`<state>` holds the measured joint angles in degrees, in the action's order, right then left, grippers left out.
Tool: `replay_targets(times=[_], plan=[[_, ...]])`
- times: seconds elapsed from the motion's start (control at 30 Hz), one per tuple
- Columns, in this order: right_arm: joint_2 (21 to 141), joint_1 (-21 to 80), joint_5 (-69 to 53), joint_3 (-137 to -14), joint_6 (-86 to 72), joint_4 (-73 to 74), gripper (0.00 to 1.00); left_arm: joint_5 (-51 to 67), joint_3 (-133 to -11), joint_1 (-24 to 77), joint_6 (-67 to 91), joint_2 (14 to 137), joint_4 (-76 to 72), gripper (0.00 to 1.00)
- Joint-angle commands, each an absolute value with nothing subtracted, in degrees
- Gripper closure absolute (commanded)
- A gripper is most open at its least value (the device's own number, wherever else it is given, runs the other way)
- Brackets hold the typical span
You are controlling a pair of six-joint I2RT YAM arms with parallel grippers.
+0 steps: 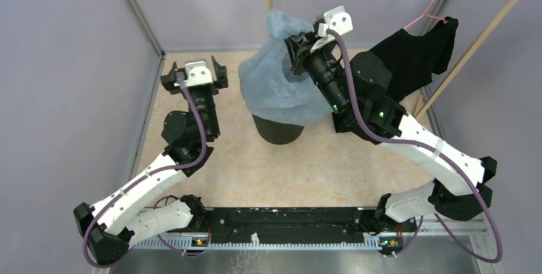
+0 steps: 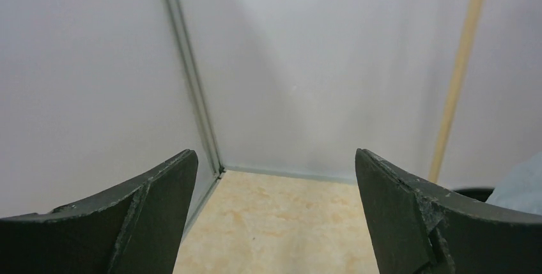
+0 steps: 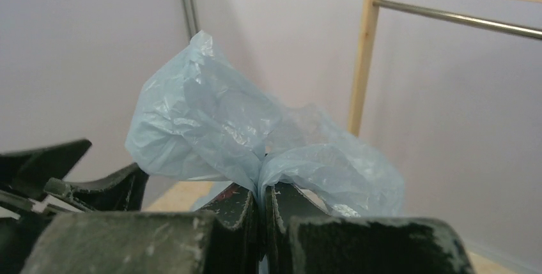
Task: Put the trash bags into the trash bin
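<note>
The trash bag (image 1: 275, 79), thin pale blue wrinkly film, hangs spread over the top of the black round trash bin (image 1: 278, 132), hiding its rim in the top view. My right gripper (image 1: 298, 47) is above the bin, shut on a bunched upper fold of the bag. In the right wrist view that gripper (image 3: 263, 191) pinches the film, and the bag (image 3: 211, 121) billows up past the fingertips. My left gripper (image 1: 195, 69) stands open and empty to the left of the bin, apart from the bag. Between the wide jaws of the left gripper (image 2: 275, 156) only floor shows.
A black T-shirt (image 1: 415, 57) hangs on a pink hanger from the wooden clothes rack (image 1: 486, 31) at the back right, close behind my right arm. A rack post (image 3: 361, 50) stands behind the bag. Grey walls close in the back and left; a corner post (image 2: 192, 82) faces my left gripper.
</note>
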<state>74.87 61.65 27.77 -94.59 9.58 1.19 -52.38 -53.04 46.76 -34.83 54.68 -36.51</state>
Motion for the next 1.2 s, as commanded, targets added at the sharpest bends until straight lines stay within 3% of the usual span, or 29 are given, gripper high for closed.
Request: replay_targets(times=[0.0,0.17,0.4,0.63,0.7,0.9,1.0,1.17], plan=[[77.59,61.78,25.64,-103.75,3.29,-9.32,1.00,-54.45,-53.29,42.57,-27.26,51.62,-39.37,0.01],[80.81,60.57,33.12,-104.53,0.88,-14.57,1.00,-50.97,-53.86,38.15,-19.58,50.41,-33.12,0.01],[78.94,49.32,29.62,-94.88,-19.67,-11.79,1.00,-43.25,-54.35,31.27,-9.78,49.87,-26.37,0.01],[72.60,48.69,34.66,-84.62,-18.98,-5.97,1.00,-35.86,-56.68,25.39,-0.22,51.72,-18.86,0.01],[71.42,48.69,36.58,-82.64,-15.90,-4.06,1.00,-29.20,-57.39,23.13,3.00,52.27,-17.47,0.01],[70.71,48.62,39.57,-82.48,-7.69,1.00,1.00,5.25,-60.85,16.83,5.40,57.66,-16.57,0.01],[70.89,48.70,38.08,-82.71,-6.56,2.29,1.00,15.54,-63.08,16.27,5.76,61.49,-15.82,0.08],[71.15,48.69,36.17,-82.68,-6.91,1.98,1.00,26.44,-65.39,16.42,6.09,66.53,-14.17,0.38]])
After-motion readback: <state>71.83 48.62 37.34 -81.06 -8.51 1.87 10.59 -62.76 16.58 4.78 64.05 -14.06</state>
